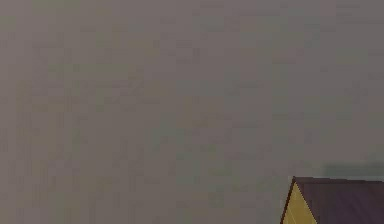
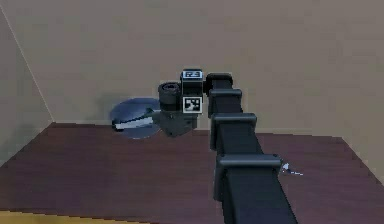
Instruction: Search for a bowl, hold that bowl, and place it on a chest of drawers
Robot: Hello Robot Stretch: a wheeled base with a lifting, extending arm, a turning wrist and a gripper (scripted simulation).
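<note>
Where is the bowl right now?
In the arm side view the bowl shows left of the middle, at the finger end of the gripper, above the far edge of the dark wooden top by the wall.

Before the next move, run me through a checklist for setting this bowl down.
1. The bowl is at the gripper far end: ok.
2. Bowl hangs clear of the surface: cannot tell.
3. The dark wooden top lies under the arm: ok.
4. Bare wood near the bowl for a set-down: ok.
5. The small pale thing lies apart from the bowl, on the arm's other side: ok.
6. The top belongs to a chest of drawers: cannot tell.
</note>
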